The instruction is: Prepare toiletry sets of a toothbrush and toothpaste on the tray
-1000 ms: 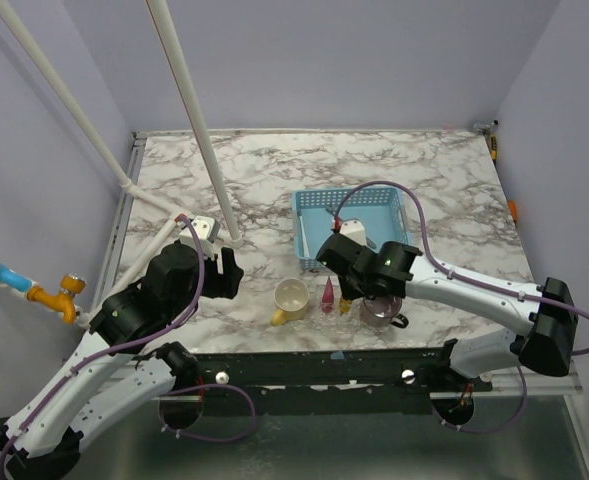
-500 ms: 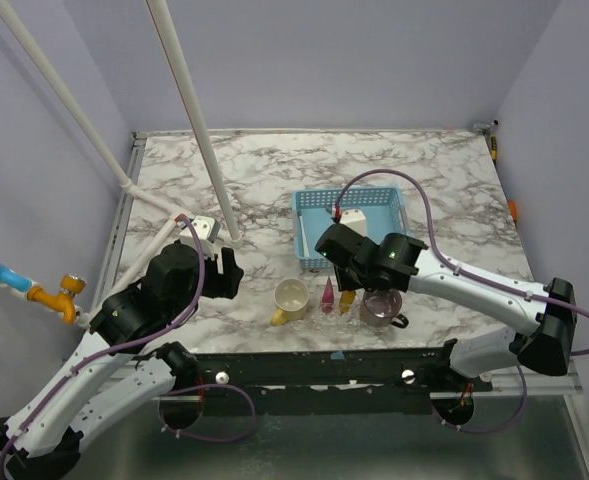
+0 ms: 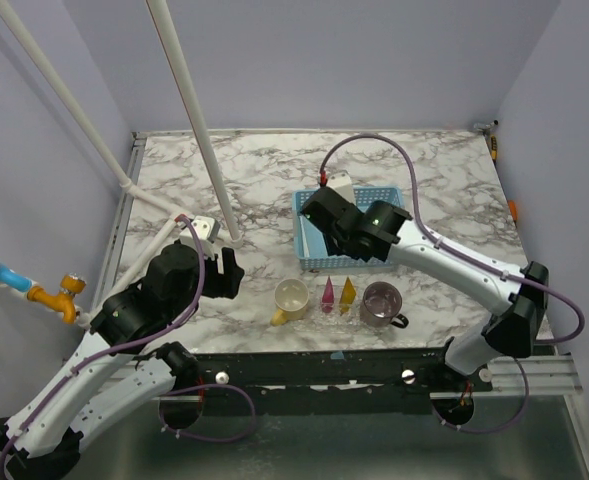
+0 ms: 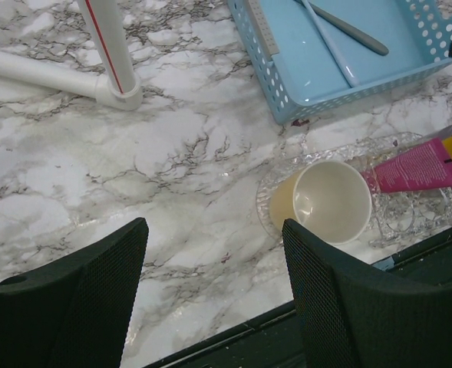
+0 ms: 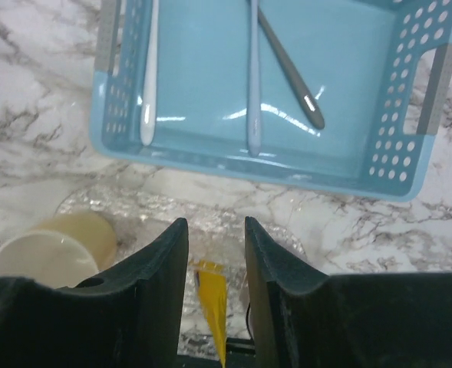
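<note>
Toothpaste tubes, one pink soft plastic tube (image 3: 327, 293) and one yellow soft plastic tube (image 3: 347, 291), lie side by side on a clear cut-glass tray (image 4: 268, 188) just off the near wall of a pale blue perforated plastic basket (image 3: 300, 238); the pink one sits nearer the basket's left corner. Inside the basket, on its floor, rest a thin grey brush (image 5: 287, 57) and a thin pale blue brush (image 5: 252, 77), the grey one crossing the blue near their far ends; a third, white stick (image 5: 149, 77) lies along the basket's left wall. A pale yellow ceramic mug (image 3: 291, 298) stands upright on the tray off the basket's near left corner; a translucent purple mug (image 3: 381, 303) stands off its near right corner, and whether it is on the tray cannot be told. The right hand (image 5: 213, 226) hovers over the basket's near edge, jaws partly apart and holding nothing, the yellow tube showing below between them; the left hand (image 4: 214, 230) hangs well to the left of the basket over the marble-patterned bench (image 3: 424, 170), jaws spread wide and empty; a white pipe frame (image 4: 110, 46) stands on the bench further left of the basket.
</note>
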Robot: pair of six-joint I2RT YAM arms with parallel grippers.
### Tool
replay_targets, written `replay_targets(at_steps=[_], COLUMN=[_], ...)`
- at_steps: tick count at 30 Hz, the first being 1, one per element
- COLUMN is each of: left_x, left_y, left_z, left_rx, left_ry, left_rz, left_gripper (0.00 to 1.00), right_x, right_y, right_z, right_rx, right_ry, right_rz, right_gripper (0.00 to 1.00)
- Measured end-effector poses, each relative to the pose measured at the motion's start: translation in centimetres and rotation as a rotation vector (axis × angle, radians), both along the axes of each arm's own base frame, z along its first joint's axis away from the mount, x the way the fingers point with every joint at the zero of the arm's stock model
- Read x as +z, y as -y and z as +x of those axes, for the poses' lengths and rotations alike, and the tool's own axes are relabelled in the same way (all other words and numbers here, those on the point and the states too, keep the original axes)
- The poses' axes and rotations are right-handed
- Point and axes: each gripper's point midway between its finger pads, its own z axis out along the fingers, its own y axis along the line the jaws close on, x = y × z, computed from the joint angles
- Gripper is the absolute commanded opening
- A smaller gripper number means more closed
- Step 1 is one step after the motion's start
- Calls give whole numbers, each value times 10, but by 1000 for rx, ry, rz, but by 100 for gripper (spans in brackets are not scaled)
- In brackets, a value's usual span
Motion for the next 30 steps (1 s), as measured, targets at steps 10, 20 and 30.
replay_targets(at_steps=[10,20,30], left_x=[0,0,2], left_y=[0,-1,0], left_z=[1,3,4], left_rx=[-3,6,5], left_ry=[15,22,27], left_rz=[-1,3,-2], left_gripper=[78,80,81], right_x=[-37,-100,-154], right_y=[12,18,27], right_z=[87,137,150], right_rx=[-56,-79,-96], right_ry=[-45,-139,-237], right_rz=[-17,-5,-34], right_gripper=[40,40,37])
